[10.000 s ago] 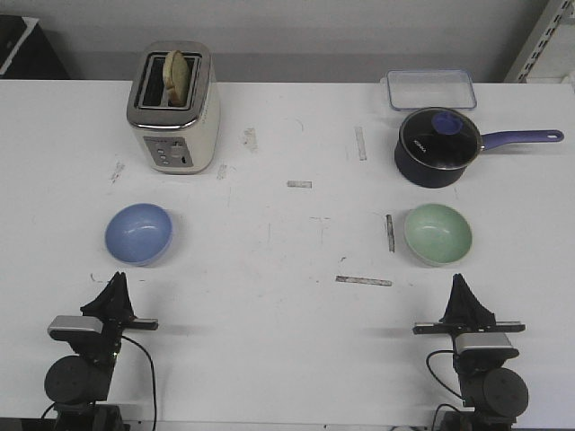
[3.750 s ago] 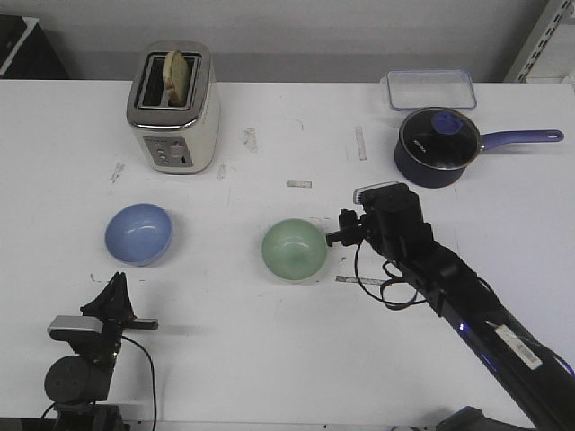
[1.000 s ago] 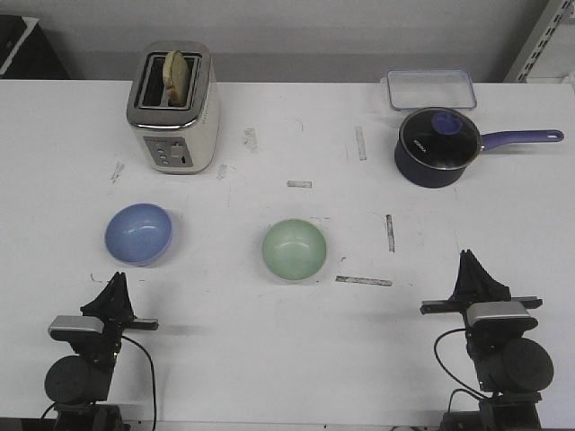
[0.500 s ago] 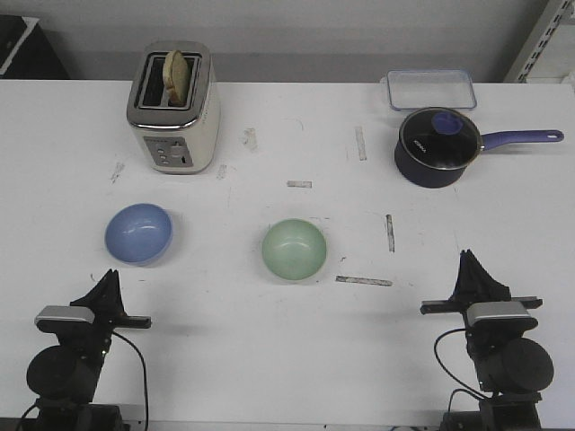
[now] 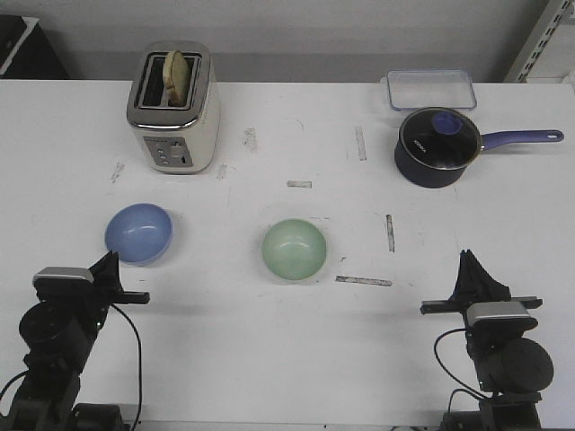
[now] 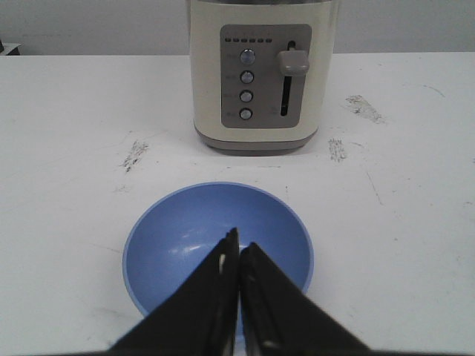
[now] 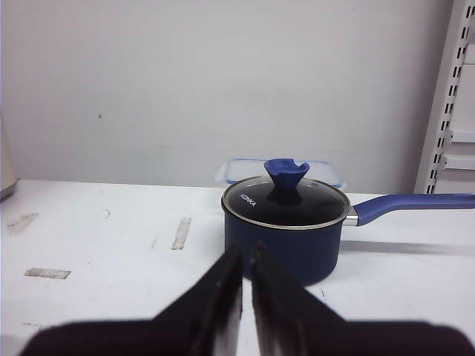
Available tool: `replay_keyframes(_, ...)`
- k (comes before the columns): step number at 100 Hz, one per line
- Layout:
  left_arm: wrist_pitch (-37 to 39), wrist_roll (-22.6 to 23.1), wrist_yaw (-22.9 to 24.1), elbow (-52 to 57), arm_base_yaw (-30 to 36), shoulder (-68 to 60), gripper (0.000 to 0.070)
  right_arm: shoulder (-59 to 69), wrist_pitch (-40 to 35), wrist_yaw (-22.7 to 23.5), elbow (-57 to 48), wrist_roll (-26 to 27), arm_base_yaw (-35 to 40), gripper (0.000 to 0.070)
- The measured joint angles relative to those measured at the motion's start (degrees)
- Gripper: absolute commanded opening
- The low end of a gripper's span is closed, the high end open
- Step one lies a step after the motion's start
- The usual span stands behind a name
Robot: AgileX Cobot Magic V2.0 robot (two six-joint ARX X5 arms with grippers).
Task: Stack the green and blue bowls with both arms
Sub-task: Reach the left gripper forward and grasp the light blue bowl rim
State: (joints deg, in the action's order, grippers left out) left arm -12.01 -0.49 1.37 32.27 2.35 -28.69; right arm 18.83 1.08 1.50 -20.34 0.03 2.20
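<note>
The pale green bowl [image 5: 295, 249] sits upright at the table's middle. The periwinkle blue bowl [image 5: 138, 233] sits upright to its left and fills the lower part of the left wrist view [image 6: 185, 237]. My left gripper [image 5: 110, 262] is shut and empty, just on my side of the blue bowl and raised above it; in the left wrist view [image 6: 239, 246] its tips point over the bowl's hollow. My right gripper [image 5: 468, 262] is shut and empty at the near right, folded over its base, far from both bowls; in the right wrist view [image 7: 246, 252] it points at the saucepan.
A cream toaster [image 5: 173, 107] with bread stands behind the blue bowl, close in the left wrist view [image 6: 260, 70]. A dark blue lidded saucepan [image 5: 437, 148] with a long handle and a clear container [image 5: 430, 89] stand at the far right. Tape marks dot the table.
The right arm carried the green bowl from the right to the middle, let it go and folded back. In the last second the left arm has lifted and moved forward toward the blue bowl.
</note>
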Motion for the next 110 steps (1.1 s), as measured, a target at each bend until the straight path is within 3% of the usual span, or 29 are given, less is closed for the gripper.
replay_keyframes(35, -2.23, -1.11, 0.0, 10.49, 0.0, -16.0, 0.0001, 0.0, 0.0, -0.02, 0.0, 0.0, 0.0, 0.0013)
replay_keyframes(72, -14.34, -3.58, -0.26, 19.56, -3.52, -29.38, 0.0001, 0.0, 0.0, 0.0, 0.0, 0.0, 0.0, 0.0013)
replay_keyframes(88, -18.53, -4.68, -5.9, 23.52, -8.79, -34.69, 0.001, 0.0, 0.0, 0.0, 0.0, 0.0, 0.0, 0.0013)
replay_keyframes(96, -19.45, -5.11, -11.06, 25.0, -11.67, -37.2, 0.0117, 0.0, 0.0, 0.0, 0.0, 0.0, 0.0, 0.0013)
replay_keyframes(110, -19.54, -7.08, -18.12, 27.5, -16.39, -40.76, 0.0418, 0.0, 0.0, 0.0, 0.0, 0.0, 0.0, 0.0013)
